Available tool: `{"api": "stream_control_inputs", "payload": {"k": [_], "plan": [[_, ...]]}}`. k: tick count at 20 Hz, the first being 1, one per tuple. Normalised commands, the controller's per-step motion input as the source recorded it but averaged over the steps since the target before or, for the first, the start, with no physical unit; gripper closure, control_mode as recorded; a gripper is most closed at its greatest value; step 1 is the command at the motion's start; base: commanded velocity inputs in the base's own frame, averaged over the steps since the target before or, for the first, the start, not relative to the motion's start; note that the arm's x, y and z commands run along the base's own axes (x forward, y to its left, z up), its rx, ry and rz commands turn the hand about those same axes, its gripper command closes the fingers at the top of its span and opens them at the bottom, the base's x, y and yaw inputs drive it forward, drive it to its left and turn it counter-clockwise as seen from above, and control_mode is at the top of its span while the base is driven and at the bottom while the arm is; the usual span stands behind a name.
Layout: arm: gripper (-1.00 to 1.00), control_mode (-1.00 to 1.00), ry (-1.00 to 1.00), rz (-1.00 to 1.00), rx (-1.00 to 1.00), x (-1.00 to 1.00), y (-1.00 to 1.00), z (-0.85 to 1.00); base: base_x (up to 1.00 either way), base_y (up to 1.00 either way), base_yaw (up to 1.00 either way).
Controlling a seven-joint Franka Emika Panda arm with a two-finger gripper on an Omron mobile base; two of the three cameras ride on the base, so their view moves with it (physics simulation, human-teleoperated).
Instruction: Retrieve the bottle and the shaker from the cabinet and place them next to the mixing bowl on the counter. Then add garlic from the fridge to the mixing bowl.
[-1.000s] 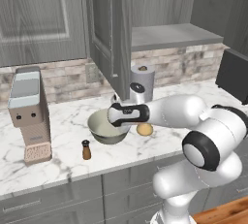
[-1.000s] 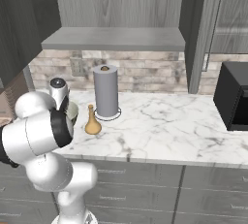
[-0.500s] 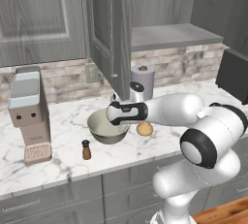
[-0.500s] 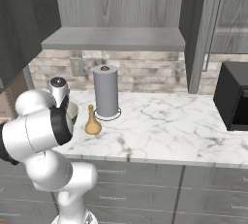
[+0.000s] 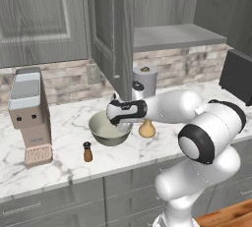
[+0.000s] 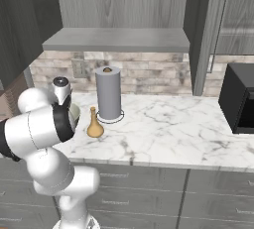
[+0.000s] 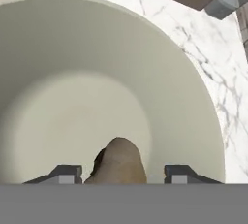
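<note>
Bowl first: wide, smooth pale-grey ceramic-looking mixing bowl (image 7: 160, 77) sits on the white veined marble counter (image 5: 64, 152), rigid and probably heavy, needing no handling. Tan rounded garlic bulb (image 7: 120, 162) lies between the two-finger gripper (image 7: 118, 174) fingers, which stand apart over the bowl; whether they touch it I cannot tell. Garlic judged light, firm, papery; grip across its widest part.

On your table (image 5: 64, 167), the mixing bowl (image 5: 109, 130) sits near the middle, with the shaker (image 5: 87, 152) in front of it to the left and the bottle (image 5: 145, 128) just beside it on the right. The paper towel roll (image 5: 144, 81) stands behind the bottle. The garlic (image 7: 120, 162) lies inside the bowl, between the end effector (image 7: 120, 173) fingertips.
</note>
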Motion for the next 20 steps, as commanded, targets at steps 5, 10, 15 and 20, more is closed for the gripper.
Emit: {"api": "stream_control_inputs", "payload": {"k": [5, 10, 15, 20], "plan": [[-1.00, -1.00, 0.00, 0.00, 0.04, 0.00, 0.00, 0.00, 0.00, 0.00, 0.00], [-1.00, -1.00, -0.06, 0.00, 0.05, -0.07, -0.12, 0.09, 0.00, 0.00, 0.00], [-1.00, -1.00, -0.27, 0.00, -0.13, -0.44, -0.39, 0.29, 0.00, 0.00, 0.00], [-1.00, -1.00, -0.38, 0.00, -0.29, -0.51, -0.36, 0.48, 0.00, 0.00, 0.00]]}}
